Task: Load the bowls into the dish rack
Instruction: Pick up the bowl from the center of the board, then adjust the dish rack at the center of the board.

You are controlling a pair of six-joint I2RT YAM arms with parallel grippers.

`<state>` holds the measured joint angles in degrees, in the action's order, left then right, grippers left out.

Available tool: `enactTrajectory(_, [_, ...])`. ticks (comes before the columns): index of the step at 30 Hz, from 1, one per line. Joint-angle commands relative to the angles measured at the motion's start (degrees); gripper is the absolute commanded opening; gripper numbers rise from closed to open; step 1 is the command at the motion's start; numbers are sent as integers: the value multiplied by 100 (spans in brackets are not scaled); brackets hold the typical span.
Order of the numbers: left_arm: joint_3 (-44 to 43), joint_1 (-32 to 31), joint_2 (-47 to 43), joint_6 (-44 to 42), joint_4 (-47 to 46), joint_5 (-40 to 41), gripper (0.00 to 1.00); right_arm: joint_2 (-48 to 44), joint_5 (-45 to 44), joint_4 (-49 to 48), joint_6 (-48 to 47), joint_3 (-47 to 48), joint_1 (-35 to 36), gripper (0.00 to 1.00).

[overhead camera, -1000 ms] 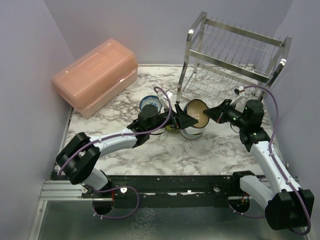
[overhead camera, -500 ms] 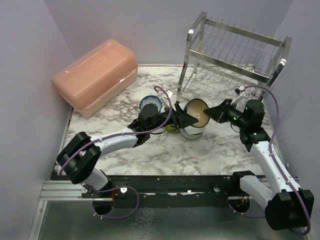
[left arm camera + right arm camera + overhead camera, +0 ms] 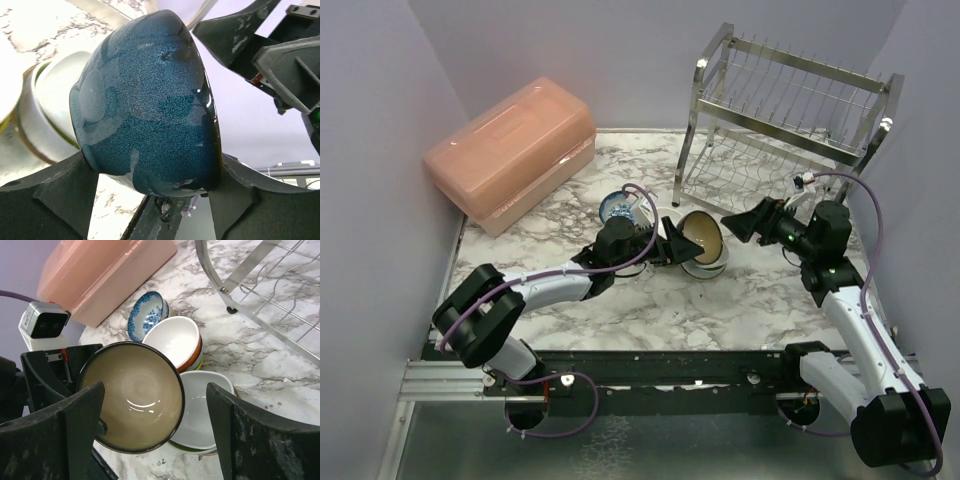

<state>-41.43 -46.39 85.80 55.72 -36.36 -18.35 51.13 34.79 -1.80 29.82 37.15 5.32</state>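
Glossy speckled-blue bowl [image 3: 150,100], cream inside, round and deep. Clamped in left pincer [image 3: 668,243] above marbled worktop [image 3: 620,300], tipped on its side, axis near level, mouth facing right pincer [image 3: 735,225], jaws spread wide just off the rim. Close below: white bowl [image 3: 175,342], patterned bowl [image 3: 146,315]. Behind: chrome wire rack [image 3: 780,110]. Far left: pink box [image 3: 510,150].

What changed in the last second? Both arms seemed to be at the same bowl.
The right gripper opened wide and let go of the dark blue glazed bowl with the cream inside. The left gripper now holds that bowl alone, and the bowl has shifted slightly left. The shiny steel wire dish rack, the pink plastic lidded box and the other bowls stayed put.
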Motion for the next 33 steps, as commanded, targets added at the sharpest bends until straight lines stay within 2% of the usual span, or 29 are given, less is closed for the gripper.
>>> enactTrajectory(1, [23,160,-475,-243,-174,226,0,-82,-595,247,-158,-23,38,88])
enactTrajectory(9, [-13,301,-1123,-988,1089,752,0,226,-1305,337,-21,-209,36,91])
enactTrajectory(18, [-189,332,-1749,-1793,2449,1636,0,1436,-1869,22,-21,210,24,91])
enactTrajectory(27, [-237,342,-1769,-1885,2721,1732,0,2847,-2688,-89,-308,1289,23,88])
enactTrajectory(30, [-219,347,-1709,-1854,2715,1686,0,3284,-2721,-263,-387,1570,24,88])
enactTrajectory(33, [-210,353,-1657,-1846,2722,1652,0,3940,-2542,-10,-448,2079,23,85])
